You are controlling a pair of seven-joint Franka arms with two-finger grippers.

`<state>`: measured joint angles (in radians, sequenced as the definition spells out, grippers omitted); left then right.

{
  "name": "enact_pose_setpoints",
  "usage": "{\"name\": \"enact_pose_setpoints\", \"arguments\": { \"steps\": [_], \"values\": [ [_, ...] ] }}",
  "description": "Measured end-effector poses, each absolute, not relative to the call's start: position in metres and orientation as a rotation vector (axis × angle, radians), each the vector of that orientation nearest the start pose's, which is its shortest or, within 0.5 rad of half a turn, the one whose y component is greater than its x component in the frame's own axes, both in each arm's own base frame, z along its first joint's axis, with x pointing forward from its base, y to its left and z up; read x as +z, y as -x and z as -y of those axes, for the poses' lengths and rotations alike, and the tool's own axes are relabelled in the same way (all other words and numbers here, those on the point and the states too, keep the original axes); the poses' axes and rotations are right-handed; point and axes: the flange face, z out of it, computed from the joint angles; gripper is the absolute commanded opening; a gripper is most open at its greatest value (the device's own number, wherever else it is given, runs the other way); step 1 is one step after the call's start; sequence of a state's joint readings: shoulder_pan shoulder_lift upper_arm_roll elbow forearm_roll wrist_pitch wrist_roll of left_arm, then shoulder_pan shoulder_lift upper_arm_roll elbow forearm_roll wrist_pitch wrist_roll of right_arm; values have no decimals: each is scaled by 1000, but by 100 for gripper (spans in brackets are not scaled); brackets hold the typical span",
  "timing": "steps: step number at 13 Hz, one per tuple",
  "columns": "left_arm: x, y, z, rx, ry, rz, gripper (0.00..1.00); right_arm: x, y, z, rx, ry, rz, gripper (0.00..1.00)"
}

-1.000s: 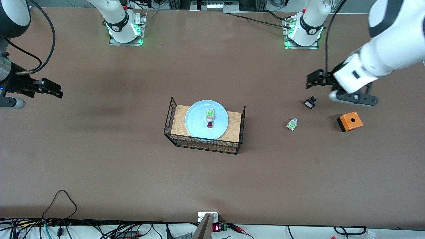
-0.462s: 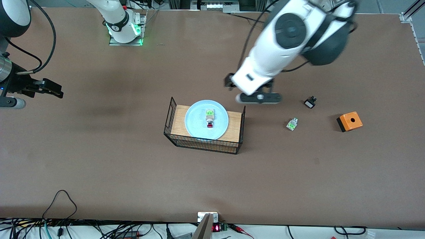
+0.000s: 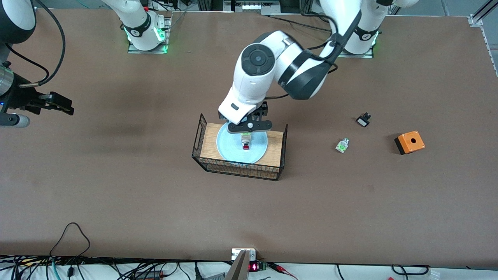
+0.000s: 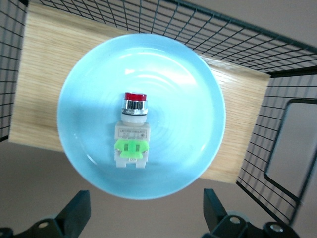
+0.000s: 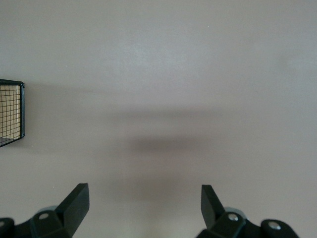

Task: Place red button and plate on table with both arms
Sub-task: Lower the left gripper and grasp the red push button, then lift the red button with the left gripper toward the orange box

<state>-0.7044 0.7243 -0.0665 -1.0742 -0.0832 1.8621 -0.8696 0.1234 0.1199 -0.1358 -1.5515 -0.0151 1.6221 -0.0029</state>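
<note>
Front view shows the left gripper (image 3: 249, 126) over the plate (image 3: 233, 149), which lies on the wood top of the black wire rack (image 3: 202, 155) in the middle of the table (image 3: 116, 194), well away from every edge. The red button (image 3: 245, 143) lies on its side in the centre of the plate. In the left wrist view the fingers (image 4: 74, 213) stand spread wide with nothing between them, and the button sits ahead of them — not yet inside the gap.

The step in hand, as I judge it, is to pick the button off the plate. To do it well, the gripper should first come over the whitish body of the button, with one finger on each long side, and only then go down. The part is small, and the plate looks smooth, so an off-centre close may push it away or shift the plate on the rack. I would close on the body, not on the round red cap, and lift straight up.

The right gripper (image 5: 143, 208) waits over bare table near the edge at the right arm's end, its fingers also spread and empty.
</note>
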Motion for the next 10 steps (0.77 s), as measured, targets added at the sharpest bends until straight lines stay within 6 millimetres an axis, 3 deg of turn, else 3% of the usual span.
{"name": "enact_pose_setpoints", "arguments": {
  "steps": [5, 6, 9, 10],
  "values": [
    [355, -554, 531, -13, 3186, 158, 100, 571, -594, 1, 59, 3139, -16, 100],
    [349, -555, 532, -10, 3183, 156, 90, 571, -594, 1, 55, 3133, -18, 100],
    [340, -557, 531, -6, 3176, 160, 33, 571, -594, 1, 50, 3132, -18, 100],
    [339, -559, 530, -10, 3175, 165, 26, 571, -594, 1, 49, 3132, -18, 100]
  ]
}}
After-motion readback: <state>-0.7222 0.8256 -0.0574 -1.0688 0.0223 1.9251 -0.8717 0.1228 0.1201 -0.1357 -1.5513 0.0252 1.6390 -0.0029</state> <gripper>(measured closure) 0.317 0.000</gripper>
